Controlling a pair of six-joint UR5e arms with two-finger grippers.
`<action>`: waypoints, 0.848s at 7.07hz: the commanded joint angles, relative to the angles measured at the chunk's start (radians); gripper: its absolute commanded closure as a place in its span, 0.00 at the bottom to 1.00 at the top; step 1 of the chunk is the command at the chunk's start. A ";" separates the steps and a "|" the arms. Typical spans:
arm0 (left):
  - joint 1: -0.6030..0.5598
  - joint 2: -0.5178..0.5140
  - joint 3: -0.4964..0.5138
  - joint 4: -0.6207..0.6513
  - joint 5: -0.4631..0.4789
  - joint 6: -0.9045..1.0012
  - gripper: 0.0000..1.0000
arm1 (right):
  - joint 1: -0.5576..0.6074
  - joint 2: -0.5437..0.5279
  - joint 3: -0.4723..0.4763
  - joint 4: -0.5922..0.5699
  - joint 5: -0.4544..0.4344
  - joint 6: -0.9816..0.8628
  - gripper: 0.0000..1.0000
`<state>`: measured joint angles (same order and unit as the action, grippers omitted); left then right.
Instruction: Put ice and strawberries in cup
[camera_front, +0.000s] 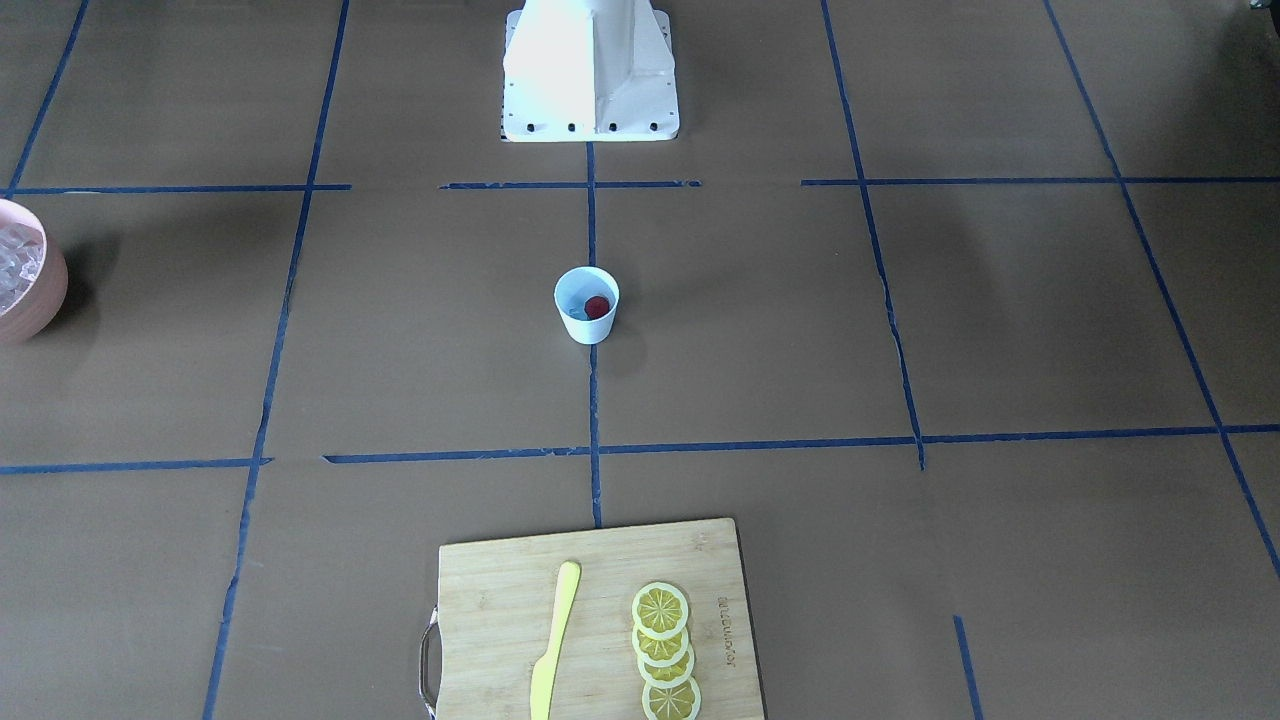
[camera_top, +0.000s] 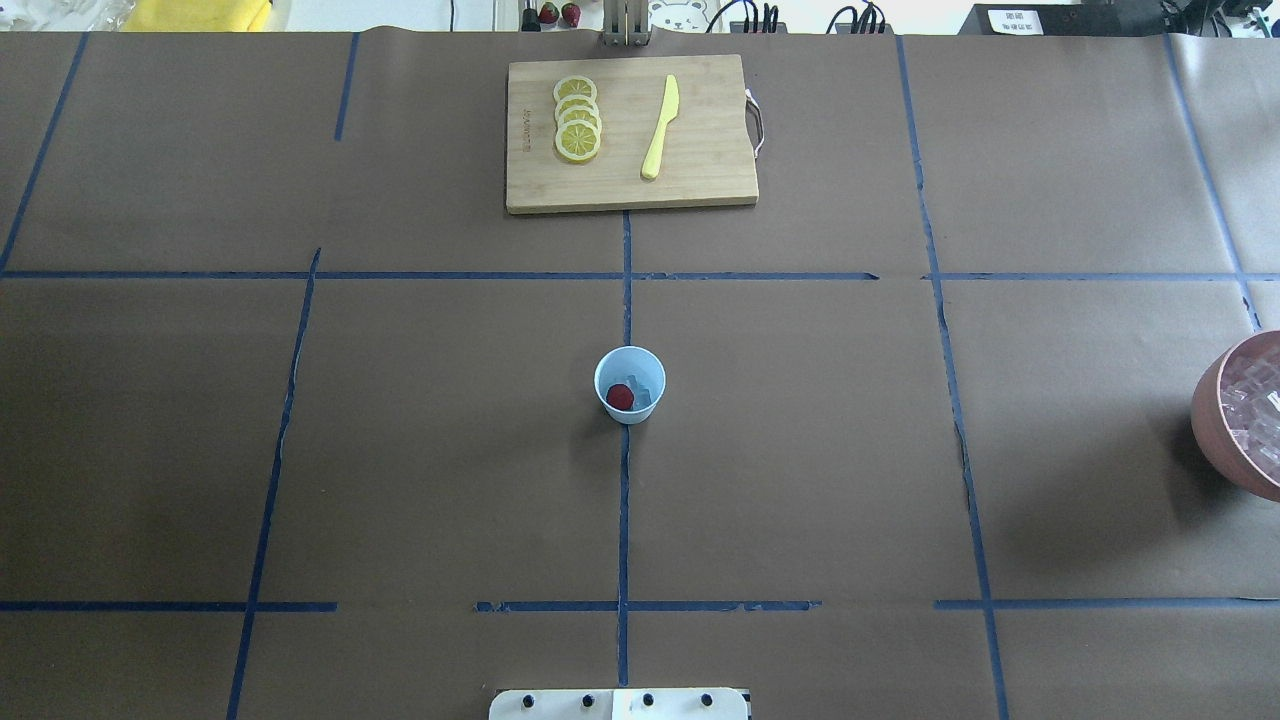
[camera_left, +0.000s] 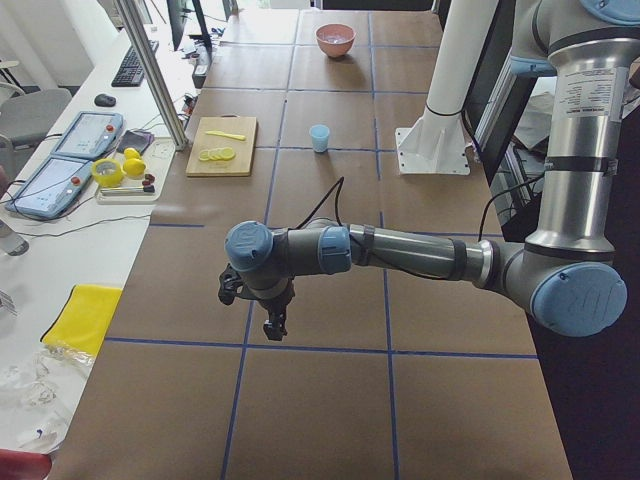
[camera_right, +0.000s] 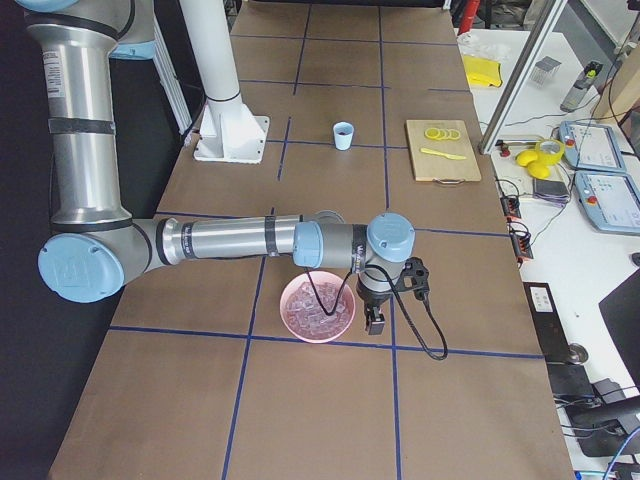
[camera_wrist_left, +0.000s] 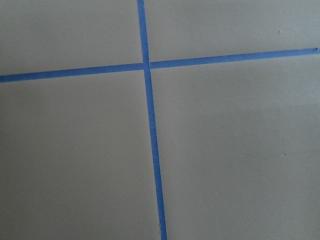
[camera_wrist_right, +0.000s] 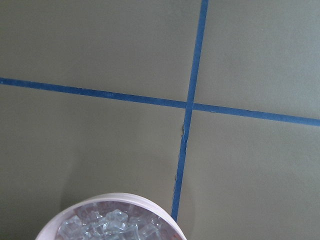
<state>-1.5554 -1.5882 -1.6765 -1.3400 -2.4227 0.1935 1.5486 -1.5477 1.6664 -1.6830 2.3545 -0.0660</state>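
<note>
cup: upright at counter centre; holds strawberry and, it seems, a cube or two of ice.
bowl: pink, at the robot's right end, well apart from cup, heaped with more ice.
right jaws: pointing down from high above the counter, well clear of the bowl's rim, on its side away from the robot; cannot tell their spread.
right arm: stretched out high, nearer the bowl.
left jaws: opposite end, over the counter; cannot tell their spread.
</note>
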 joint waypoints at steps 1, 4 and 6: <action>0.000 0.001 0.004 -0.018 0.002 0.000 0.00 | -0.001 -0.012 0.027 0.009 0.003 0.075 0.01; 0.006 -0.010 0.001 -0.016 0.014 -0.002 0.00 | -0.004 -0.035 0.084 0.009 0.006 0.087 0.01; 0.009 -0.012 0.001 -0.016 0.014 -0.002 0.00 | -0.016 -0.032 0.088 0.008 0.021 0.087 0.01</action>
<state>-1.5491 -1.5982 -1.6765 -1.3560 -2.4085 0.1918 1.5374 -1.5801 1.7482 -1.6738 2.3661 0.0203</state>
